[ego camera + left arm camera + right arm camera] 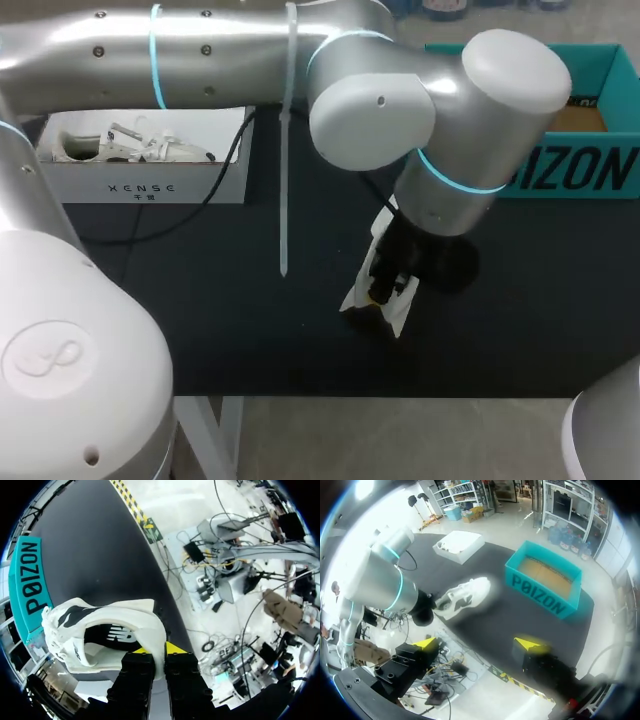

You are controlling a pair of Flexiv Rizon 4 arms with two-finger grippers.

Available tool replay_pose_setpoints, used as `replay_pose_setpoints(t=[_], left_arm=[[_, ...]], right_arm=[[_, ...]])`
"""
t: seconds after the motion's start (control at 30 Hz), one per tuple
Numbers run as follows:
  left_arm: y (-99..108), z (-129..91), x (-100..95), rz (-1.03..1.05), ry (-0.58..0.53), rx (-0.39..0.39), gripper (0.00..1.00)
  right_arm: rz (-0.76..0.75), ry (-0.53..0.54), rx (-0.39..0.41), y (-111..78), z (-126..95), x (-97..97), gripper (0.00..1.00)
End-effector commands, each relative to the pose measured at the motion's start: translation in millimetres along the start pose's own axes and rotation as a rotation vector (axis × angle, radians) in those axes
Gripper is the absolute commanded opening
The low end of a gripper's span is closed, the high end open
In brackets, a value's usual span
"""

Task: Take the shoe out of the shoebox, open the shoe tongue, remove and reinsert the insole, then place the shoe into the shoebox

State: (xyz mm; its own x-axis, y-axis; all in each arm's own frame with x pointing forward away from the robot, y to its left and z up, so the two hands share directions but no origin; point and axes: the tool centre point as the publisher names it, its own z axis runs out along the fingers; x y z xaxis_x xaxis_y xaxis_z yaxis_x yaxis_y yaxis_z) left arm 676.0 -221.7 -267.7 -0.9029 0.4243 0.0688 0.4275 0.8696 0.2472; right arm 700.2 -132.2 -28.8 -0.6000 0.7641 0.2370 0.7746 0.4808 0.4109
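The white sneaker (385, 290) is out of the teal cardboard shoebox (590, 150). It sits low and just right of centre in the head view, over the black tabletop (200, 320), and the shoebox stands open and apart from it in the upper right corner. The left gripper (388, 285), on the arm that crosses from the left edge, has the shoe. In the left wrist view its fingers (175, 649) are nearly together and clamped on the heel rim from inside and outside. The sole is clear of the table.

In that view the shoe opening faces the gripper, and a dark insole (112, 636) with a pale logo lies inside it. The right gripper (477, 645) hangs well away from the shoe with its yellow tips spread wide and nothing between them.

So the first step looks done and the last is not, since the shoebox shows only its brown floor. The insole is seated, but the pictures do not show whether the insole step is over or not yet begun, nor how the tongue lies.

A white open box (150, 180) in the upper left corner holds what looks like another pale laced shoe.
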Motion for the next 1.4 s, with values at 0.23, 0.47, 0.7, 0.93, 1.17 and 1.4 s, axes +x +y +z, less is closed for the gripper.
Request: replay_pose_setpoints(t=[0.23,0.47,0.7,0.93,1.17,1.4], left_arm=[[62,0,27.3,-0.012,-0.019,0.003,0.00],[87,-4,47.9,-0.036,-0.010,0.000,0.00],[91,-5,50.3,-0.042,-0.010,0.002,0.00],[91,-5,50.3,-0.042,-0.010,0.002,0.00],[91,-5,50.3,-0.042,-0.010,0.002,0.00],[91,-5,50.3,-0.042,-0.010,0.002,0.00]], right_arm=[[0.001,0.002,0.007,2.7,-1,-1.3,1.00],[0.001,0.002,0.007,2.7,-1,-1.3,1.00],[0.001,0.002,0.007,2.7,-1,-1.3,1.00],[0.001,0.002,0.007,2.7,-1,-1.3,1.00],[0.001,0.002,0.007,2.7,-1,-1.3,1.00],[0.001,0.002,0.007,2.7,-1,-1.3,1.00]])
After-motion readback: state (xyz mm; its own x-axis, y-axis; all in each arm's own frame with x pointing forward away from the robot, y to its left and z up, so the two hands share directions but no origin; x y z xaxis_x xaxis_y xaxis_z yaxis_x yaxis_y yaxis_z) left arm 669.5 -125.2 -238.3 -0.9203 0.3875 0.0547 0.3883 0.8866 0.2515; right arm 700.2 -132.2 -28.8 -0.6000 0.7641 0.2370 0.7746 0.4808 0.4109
